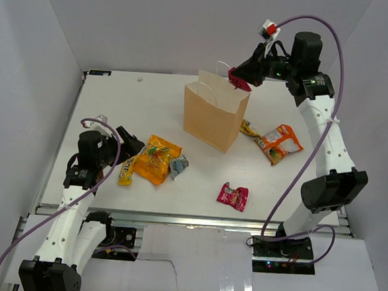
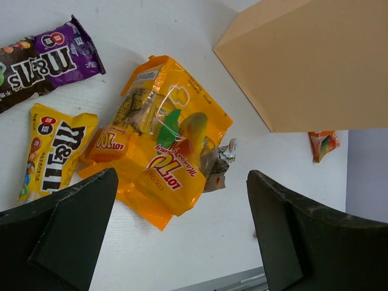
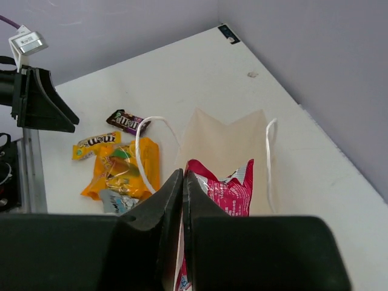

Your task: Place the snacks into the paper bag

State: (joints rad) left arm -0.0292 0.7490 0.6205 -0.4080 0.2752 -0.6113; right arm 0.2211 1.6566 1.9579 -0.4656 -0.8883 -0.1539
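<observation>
From above, the paper bag (image 1: pixel 212 120) is standing on the table (image 1: pixel 117 100) toward its far edge, and the right fingers (image 1: pixel 248 70) are pinching a red pack (image 1: pixel 240 83) over its mouth. At the left wrist, the left fingers (image 2: pixel 73 224) are hanging spread above the orange bags (image 2: pixel 163 151), seemingly not touching them. At the right wrist, the red pack is hanging above the paper bag's open top.

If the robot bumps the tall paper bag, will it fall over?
Probably quite easily: the paper bag stands tall on a narrow base, and being thin paper it is likely light. A push would probably crease its walls or slide it. Its cord handles look floppy, so they would not steady it.
</observation>
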